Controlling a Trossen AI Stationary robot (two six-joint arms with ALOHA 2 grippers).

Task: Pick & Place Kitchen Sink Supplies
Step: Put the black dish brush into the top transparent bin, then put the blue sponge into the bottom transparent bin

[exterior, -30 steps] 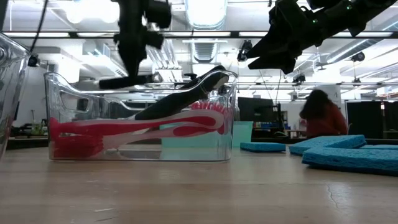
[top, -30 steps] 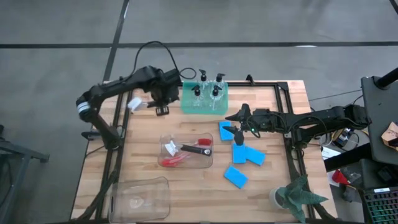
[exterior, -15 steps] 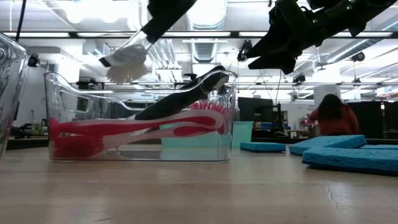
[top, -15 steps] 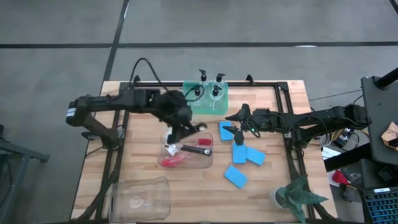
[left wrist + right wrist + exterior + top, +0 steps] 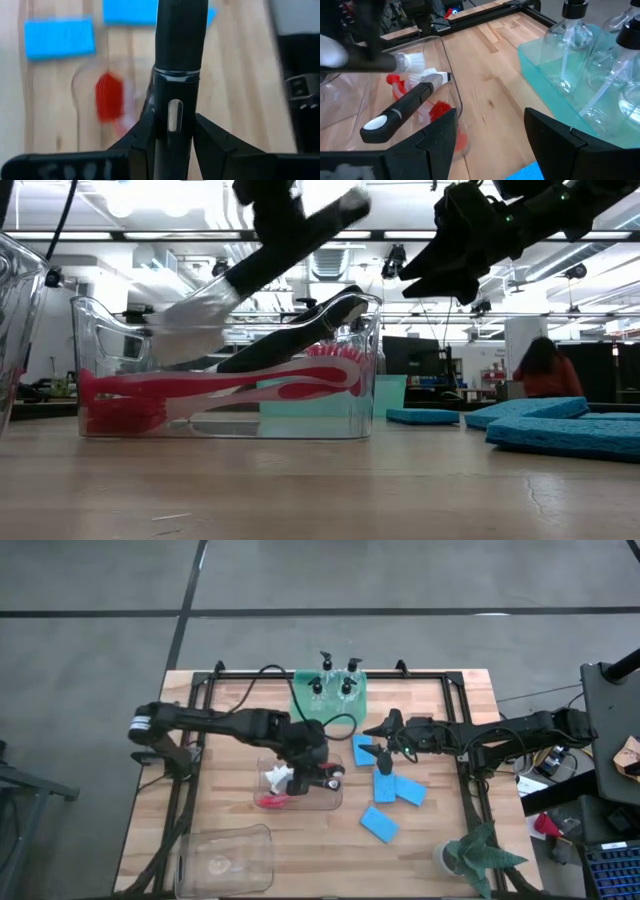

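Observation:
My left gripper (image 5: 312,755) is over the clear bin (image 5: 262,765) at the table's middle, shut on a black-handled brush whose white head (image 5: 185,330) dips below the bin's rim. Red brushes (image 5: 200,390) lie on the bin's floor, and a black brush (image 5: 300,330) leans on its rim. My right gripper (image 5: 380,747) hovers open above several blue sponges (image 5: 400,790) lying flat on the table. The pump bottles (image 5: 335,685) stand in the green tray (image 5: 300,705). My left gripper pinches the brush's black handle (image 5: 174,100) between its two fingers (image 5: 142,137), which lie across it. It comes from above. The brush slants down toward the table's left, its white head (image 5: 277,778) lowest and inside the bin, its free end (image 5: 350,200) highest.
An empty clear bin (image 5: 225,858) sits at the table's near left corner. A green potted plant (image 5: 475,855) stands at the near right corner. A person (image 5: 545,370) moves in the room beyond the table.
My left arm has swung from the far left, beside the green tray, to above the middle bin, carrying the white-headed brush. The brush has tipped and come down, so its head is now inside the bin.

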